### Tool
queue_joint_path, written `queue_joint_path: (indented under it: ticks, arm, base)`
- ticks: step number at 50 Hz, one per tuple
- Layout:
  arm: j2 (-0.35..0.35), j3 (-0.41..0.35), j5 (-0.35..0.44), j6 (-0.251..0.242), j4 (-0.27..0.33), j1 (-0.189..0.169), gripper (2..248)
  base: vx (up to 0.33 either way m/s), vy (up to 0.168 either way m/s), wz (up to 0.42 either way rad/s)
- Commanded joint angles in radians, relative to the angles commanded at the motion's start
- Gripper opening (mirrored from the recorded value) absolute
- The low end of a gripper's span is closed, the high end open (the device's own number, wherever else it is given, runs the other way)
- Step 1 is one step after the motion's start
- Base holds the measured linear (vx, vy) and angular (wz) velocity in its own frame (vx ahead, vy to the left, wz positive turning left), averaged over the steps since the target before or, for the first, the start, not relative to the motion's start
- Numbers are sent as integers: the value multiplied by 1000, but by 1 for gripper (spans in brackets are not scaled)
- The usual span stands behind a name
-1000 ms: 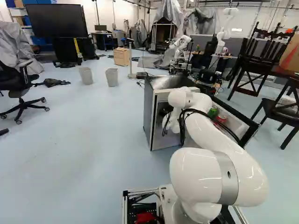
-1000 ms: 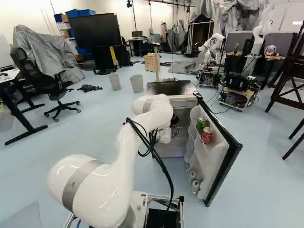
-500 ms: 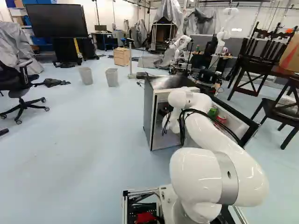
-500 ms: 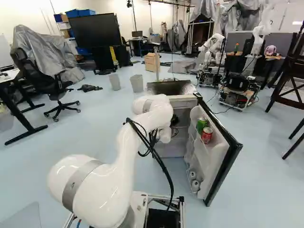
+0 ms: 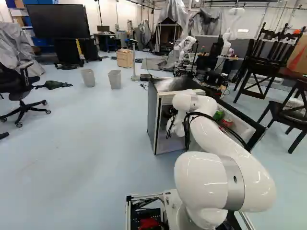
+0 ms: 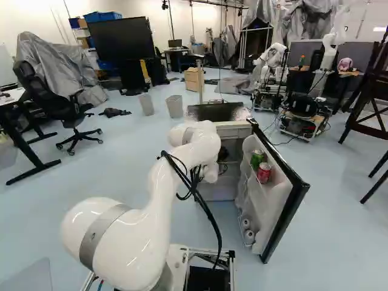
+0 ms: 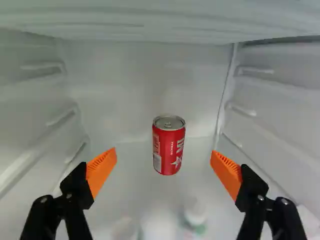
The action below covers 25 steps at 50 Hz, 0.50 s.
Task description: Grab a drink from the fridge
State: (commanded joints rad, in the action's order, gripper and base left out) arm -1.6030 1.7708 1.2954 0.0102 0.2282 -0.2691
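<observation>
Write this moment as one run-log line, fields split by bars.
Fridge door: open | Fingers: open, inside fridge | Red can: upright, ahead of fingers, ungripped

The arm [image 5: 211, 134] is glossy white — bulky, rounded joints joined by smooth, tube-like links. A grey band [image 5: 233, 183] rings its largest visible joint, marked with one small dark spot. Further along the arm from the band, black cables [image 6: 205, 208] loop outside the white casing. Below the band, the base has a silvery metal frame [image 5: 141, 196] and a red part [image 5: 148, 223]. Well beyond the band are angular black fingers [image 7: 77, 189] with silvery screws [image 7: 260, 198] — and finely ridged orange pads [image 7: 102, 167].
</observation>
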Motion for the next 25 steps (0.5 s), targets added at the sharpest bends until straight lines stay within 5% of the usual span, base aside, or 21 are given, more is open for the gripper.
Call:
queue_joint_path:
  ticks: [25]
  arm:
    - [-28, 49, 0, 0, 0, 3, 247]
  base:
    - [0, 0, 0]
